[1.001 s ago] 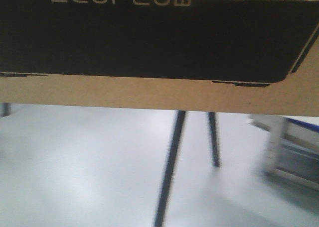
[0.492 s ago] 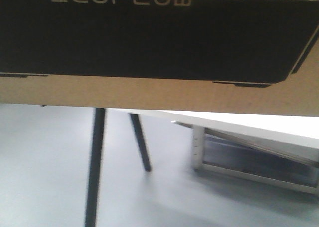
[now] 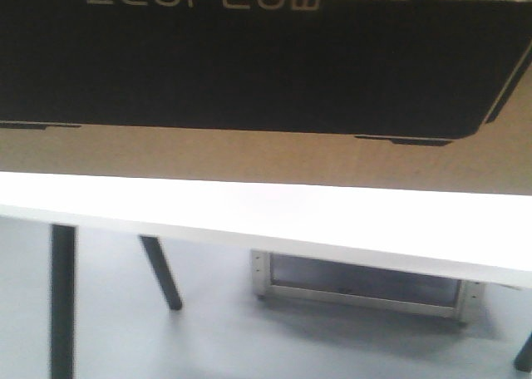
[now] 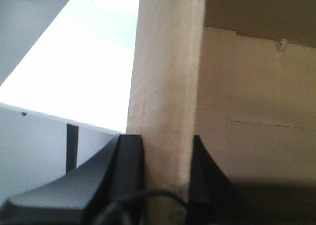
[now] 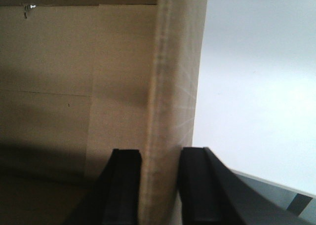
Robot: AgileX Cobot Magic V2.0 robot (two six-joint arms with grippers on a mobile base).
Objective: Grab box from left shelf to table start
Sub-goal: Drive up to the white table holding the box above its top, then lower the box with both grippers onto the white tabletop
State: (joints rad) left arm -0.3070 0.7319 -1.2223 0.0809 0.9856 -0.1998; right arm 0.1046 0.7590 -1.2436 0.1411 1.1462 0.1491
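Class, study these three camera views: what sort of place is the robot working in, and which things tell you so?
Probably a warehouse-style or lab workspace: a large printed cardboard box held up, a plain white table on dark legs, a bare grey floor and a low metal frame beneath.

the table (image 3: 249,209) top blows out to pure white glare in the front and left wrist views, while the box (image 3: 266,159) shows soft and slightly blurred, its inner faces in dim shadow near both wrist cameras.

A grey floor (image 3: 208,337) is seen below; dark slanted legs (image 3: 162,275) are seen at left; a low metal frame (image 3: 357,283) is set on it.
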